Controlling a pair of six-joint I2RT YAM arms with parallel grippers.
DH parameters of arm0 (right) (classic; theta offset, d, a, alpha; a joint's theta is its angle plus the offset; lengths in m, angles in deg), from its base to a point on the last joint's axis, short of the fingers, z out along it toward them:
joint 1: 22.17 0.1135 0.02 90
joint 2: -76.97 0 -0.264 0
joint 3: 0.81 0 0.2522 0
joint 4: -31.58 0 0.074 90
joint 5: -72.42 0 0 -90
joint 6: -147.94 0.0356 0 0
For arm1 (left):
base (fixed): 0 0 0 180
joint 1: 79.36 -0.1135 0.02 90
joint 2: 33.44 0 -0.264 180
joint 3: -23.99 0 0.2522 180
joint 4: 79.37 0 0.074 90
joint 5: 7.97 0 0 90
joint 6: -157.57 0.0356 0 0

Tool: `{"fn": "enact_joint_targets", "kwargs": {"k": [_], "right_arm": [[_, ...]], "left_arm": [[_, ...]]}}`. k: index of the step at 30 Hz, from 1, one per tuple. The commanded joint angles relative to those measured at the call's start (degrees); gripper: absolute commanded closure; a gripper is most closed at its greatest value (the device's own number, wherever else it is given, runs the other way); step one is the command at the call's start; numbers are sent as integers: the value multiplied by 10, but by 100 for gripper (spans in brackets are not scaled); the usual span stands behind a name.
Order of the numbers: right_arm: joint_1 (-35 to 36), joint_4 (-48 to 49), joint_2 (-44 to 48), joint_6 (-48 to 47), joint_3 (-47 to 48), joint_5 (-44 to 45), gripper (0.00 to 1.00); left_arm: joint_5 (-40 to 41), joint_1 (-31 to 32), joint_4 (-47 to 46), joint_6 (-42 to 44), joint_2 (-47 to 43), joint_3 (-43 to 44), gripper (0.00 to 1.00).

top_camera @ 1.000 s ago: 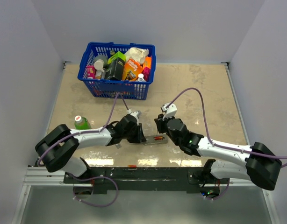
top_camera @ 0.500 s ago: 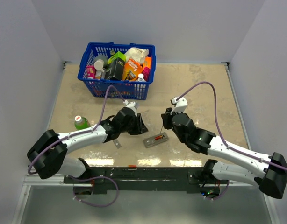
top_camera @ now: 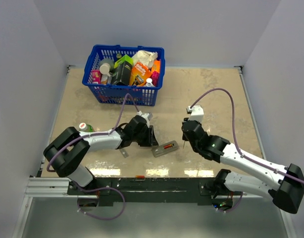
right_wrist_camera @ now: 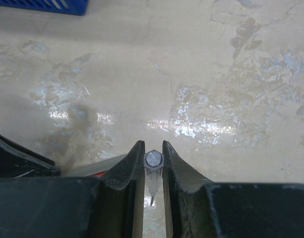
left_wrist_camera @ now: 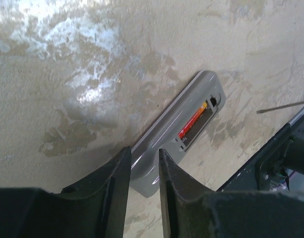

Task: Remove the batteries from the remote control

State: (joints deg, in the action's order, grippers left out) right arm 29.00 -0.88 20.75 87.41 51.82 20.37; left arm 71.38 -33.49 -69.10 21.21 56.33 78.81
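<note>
1. The remote control [top_camera: 165, 148] is laid back-up on the beige tabletop [top_camera: 211, 94], near the front edge and between the two grippers. Its long recess is uncovered, and one red-orange battery [left_wrist_camera: 194, 120] is seen inside. The space beside it is empty.
2. The left gripper [left_wrist_camera: 144, 150] is held low over the end of the remote control nearest the left arm. A narrow gap is left between its jaws and nothing is clamped in it. Whether the casing is touched cannot be told. In the top view that end is seen just beside the gripper's dark body.
3. The right gripper [right_wrist_camera: 152, 145] is clenched on a thin grey tool [right_wrist_camera: 153, 161]. The tool is pointed down at the tabletop, near the other end of the remote control but apart from it.
4. A small grey cover piece [top_camera: 123, 152] is seen on the tabletop just beside the left arm, apart from the remote control.
5. A green bottle [top_camera: 84, 128] is partly hidden behind the left arm.
6. A blue basket [top_camera: 117, 93] packed with boxes and bottles is set at the back left, well apart from the remote control.
</note>
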Motion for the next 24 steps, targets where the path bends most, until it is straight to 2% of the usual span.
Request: {"fn": "enact_joint_targets", "kwargs": {"k": [1, 11, 19, 24], "right_arm": [[-2, -4, 0, 23, 6, 4, 100], [-2, 95, -48, 24, -34, 5, 100], [-3, 226, -68, 14, -64, -4, 100], [-3, 290, -84, 5, -73, -42, 100]], "left_arm": [[-29, 10, -59, -17, -25, -38, 67], [-39, 48, -110, -58, -40, -74, 67], [-31, 78, -149, -91, -40, -86, 67], [9, 78, -123, -95, -69, -96, 67]]}}
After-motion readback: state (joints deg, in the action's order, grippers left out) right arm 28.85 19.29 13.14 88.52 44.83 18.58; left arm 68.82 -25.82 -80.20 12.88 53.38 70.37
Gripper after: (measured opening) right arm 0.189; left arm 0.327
